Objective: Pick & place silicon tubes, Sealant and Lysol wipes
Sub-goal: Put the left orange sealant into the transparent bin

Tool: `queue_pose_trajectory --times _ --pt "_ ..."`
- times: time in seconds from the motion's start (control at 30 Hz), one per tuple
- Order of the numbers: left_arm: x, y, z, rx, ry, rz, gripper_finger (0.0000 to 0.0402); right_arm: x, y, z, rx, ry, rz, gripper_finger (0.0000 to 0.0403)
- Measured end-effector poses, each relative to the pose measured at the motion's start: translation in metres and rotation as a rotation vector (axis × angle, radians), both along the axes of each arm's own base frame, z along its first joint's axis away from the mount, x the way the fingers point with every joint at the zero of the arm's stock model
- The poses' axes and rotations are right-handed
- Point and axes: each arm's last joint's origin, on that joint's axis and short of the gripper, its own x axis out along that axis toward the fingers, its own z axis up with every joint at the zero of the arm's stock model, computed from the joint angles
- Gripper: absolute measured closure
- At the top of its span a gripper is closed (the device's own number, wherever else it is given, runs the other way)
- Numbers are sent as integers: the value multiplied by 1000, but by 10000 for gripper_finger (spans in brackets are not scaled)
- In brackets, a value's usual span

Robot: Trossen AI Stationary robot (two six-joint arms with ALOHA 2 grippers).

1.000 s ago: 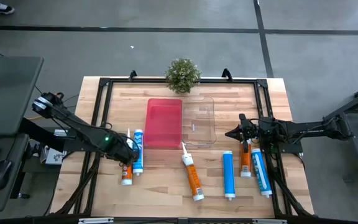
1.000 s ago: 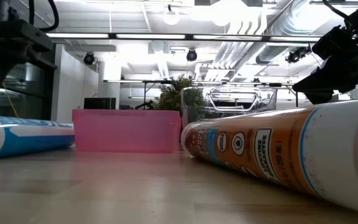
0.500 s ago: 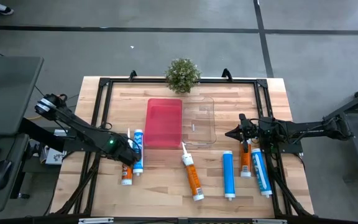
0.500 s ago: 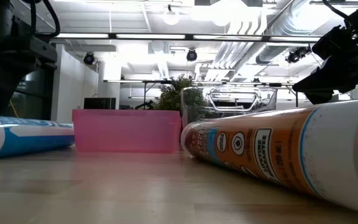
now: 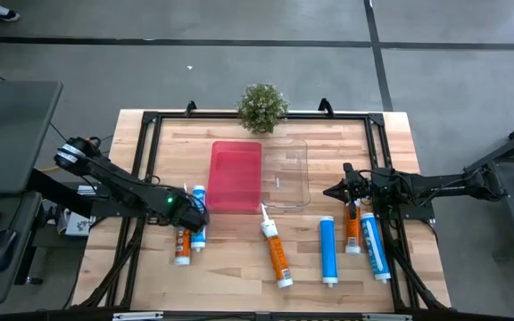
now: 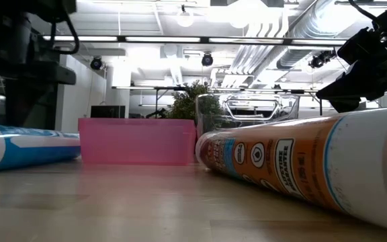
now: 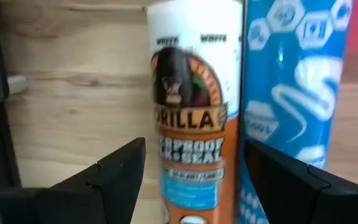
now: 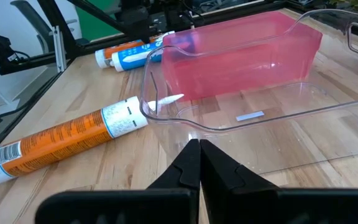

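A white-and-orange sealant tube (image 5: 182, 248) and a blue tube (image 5: 198, 234) lie side by side at the table's left. My left gripper (image 5: 191, 214) hangs open above their far ends. In the left wrist view its fingers (image 7: 194, 180) stand on either side of the orange tube (image 7: 191, 118), with the blue tube (image 7: 291, 74) beside it. My right gripper (image 5: 341, 190) is shut and empty at the right, near the clear bin (image 5: 288, 174); it also shows in the right wrist view (image 8: 199, 163). A pink bin (image 5: 236, 176) sits at the table's middle.
An orange tube (image 5: 276, 251) lies near the middle, its nozzle toward the bins. A blue tube (image 5: 328, 250), an orange tube (image 5: 352, 232) and another blue tube (image 5: 375, 247) lie at the right. A small plant (image 5: 262, 107) stands at the far edge. A black frame (image 5: 150, 120) rims the table.
My left gripper has moved a little toward the table's right edge, over the far ends of the two left tubes, and now covers part of the orange tube. The tubes have stayed in place.
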Motion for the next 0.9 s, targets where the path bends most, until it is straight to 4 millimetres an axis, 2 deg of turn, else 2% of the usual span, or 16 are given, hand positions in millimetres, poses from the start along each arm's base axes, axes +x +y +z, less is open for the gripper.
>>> queue_pose_trajectory --times 0.3,0.47,0.9 --pt "-2 4 -27 -63 -54 17 133 0 0 0 0 0 0 402" --pt "-9 5 -39 -95 -27 19 133 0 0 0 0 0 0 402" --pt "-15 8 -46 -86 -11 -9 133 0 0 0 0 1 0 402"
